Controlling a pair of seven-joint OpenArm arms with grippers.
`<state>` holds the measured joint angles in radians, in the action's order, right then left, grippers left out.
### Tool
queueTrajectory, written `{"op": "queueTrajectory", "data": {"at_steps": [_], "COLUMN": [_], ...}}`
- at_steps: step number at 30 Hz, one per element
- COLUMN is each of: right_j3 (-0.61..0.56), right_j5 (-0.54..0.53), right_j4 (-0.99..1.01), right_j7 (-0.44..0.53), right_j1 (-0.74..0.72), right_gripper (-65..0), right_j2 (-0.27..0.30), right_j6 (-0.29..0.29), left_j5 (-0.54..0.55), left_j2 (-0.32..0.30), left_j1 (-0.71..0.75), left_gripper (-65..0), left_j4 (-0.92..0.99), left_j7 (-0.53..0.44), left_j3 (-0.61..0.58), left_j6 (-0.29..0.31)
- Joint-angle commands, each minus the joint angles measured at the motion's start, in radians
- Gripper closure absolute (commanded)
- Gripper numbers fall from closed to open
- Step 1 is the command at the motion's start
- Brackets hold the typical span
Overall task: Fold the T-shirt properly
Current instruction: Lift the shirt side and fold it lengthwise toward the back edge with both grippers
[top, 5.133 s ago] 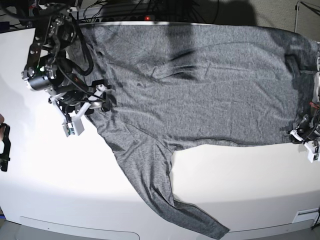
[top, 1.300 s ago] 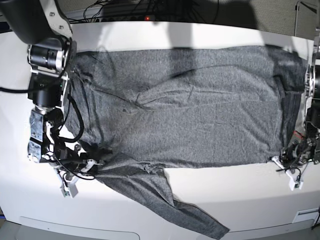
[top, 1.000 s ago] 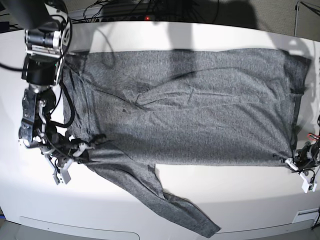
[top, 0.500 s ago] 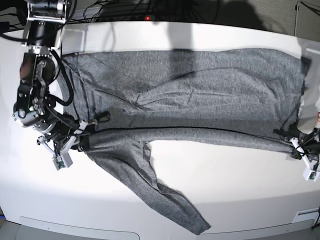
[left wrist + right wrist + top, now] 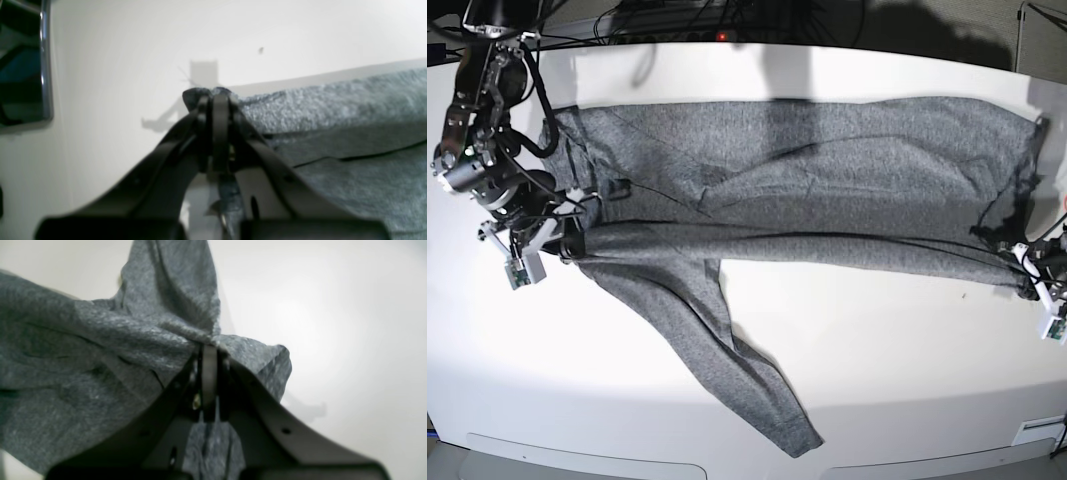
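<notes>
At the base view's left, the right tool (image 5: 567, 243) was clamped on one end of the large heather-grey long-sleeved knit T-shirt (image 5: 807, 190), which lay on the white surface (image 5: 877, 350) with its long axis running straight across between the arms. A loose sleeve trailed toward the near edge, nearer the right arm. At the far right, the left tool (image 5: 1024, 283) pinched the opposite end.

Base view looks down from overhead; wrist views (close, low) share the T-shirt (image 5: 807, 190).
</notes>
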<state>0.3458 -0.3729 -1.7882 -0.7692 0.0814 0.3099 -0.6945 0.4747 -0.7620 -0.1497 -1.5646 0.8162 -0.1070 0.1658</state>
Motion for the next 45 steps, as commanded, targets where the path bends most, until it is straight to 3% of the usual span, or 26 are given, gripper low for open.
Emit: {"op": "queueTrajectory", "data": {"at_steps": [1,6,19,35,45], "right_j3": [0.015,0.035,0.035,0.035,0.035], "right_j5": [-0.018,-0.032,-0.031,-0.019,0.022], "right_j4": [-0.026,-0.056,-0.150,-0.150,-0.149], "right_j7": [0.016,0.003,-0.044,-0.107,-0.133], "right_j1": [-0.004,0.049,0.182,0.221,0.221], "right_gripper": [0.0,0.0,0.0,0.0,0.0], "right_j2": [0.015,0.015,0.014,0.014,0.014], "right_j6": [-0.004,-0.004,-0.004,-0.004,-0.004], "left_j5": [-0.004,-0.004,-0.058,-0.119,-0.135], "left_j2": [-0.023,-0.022,0.000,0.031,0.030], "left_j1": [0.002,0.107,0.310,0.355,0.355], "left_gripper": [0.0,0.0,0.0,0.0,0.0], "left_j4": [-0.032,-0.091,-0.131,-0.131,-0.131], "left_j7": [-0.009,0.004,0.002,-0.008,0.049], "left_j3": [0.029,0.087,0.093,0.093,0.093], "left_j6": [-0.006,-0.006,-0.010,-0.009,-0.009]}}
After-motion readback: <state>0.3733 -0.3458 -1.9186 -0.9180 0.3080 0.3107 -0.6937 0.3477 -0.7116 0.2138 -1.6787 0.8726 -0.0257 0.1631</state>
